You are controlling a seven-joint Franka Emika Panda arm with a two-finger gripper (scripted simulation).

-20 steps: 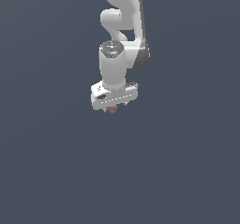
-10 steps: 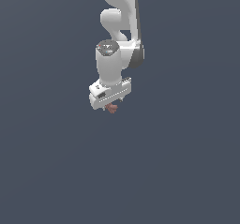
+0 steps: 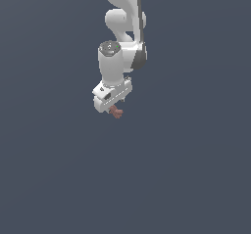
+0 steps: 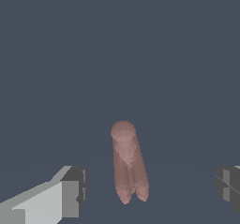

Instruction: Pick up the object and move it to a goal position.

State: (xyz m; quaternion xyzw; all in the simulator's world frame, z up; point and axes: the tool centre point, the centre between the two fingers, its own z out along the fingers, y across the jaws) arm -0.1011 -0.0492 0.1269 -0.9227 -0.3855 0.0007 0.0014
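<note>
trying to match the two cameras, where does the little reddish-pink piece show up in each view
Exterior view: the reddish-pink piece pokes out just under the white gripper, close to the picture's middle.
Wrist view: the same piece shows large and elongated, between the two fingertips, with a gap on each side.
Shared landmark: the gripper itself, seen whole from outside and only as fingertips from the wrist.

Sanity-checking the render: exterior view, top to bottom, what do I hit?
Arm → end effector → pink object just below it, then only bare grey background. Left to right they overlap, so no clear order that way.
</note>
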